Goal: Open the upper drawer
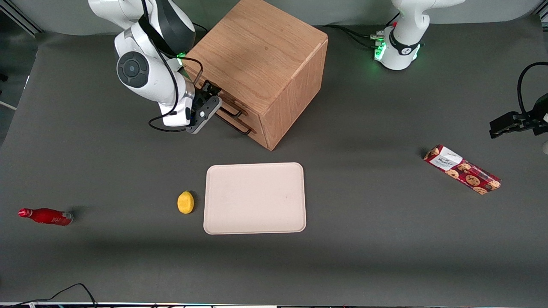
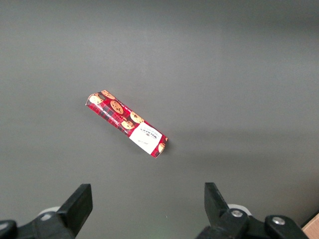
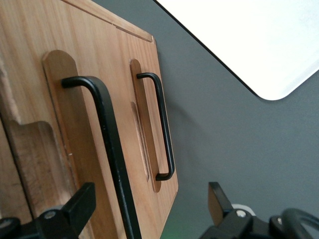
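The oak cabinet (image 1: 265,64) stands at the back of the table, its drawer fronts turned toward the working arm's end. My gripper (image 1: 212,97) is right in front of those drawers. In the right wrist view the upper drawer (image 3: 30,64) stands at the left of the frame as a light wood front. Its thin black bar handle (image 3: 107,134) runs between my fingers (image 3: 82,204). The gripper (image 3: 149,204) is open, with a gap on both sides of the bar and no contact that I can see. The lower drawer's matching handle (image 3: 165,134) lies closer to the table top.
A beige tray (image 1: 254,197) lies nearer the front camera than the cabinet, with a yellow lemon (image 1: 185,202) beside it. A red bottle (image 1: 46,216) lies toward the working arm's end. A red cookie box (image 1: 462,169) (image 2: 127,123) lies toward the parked arm's end.
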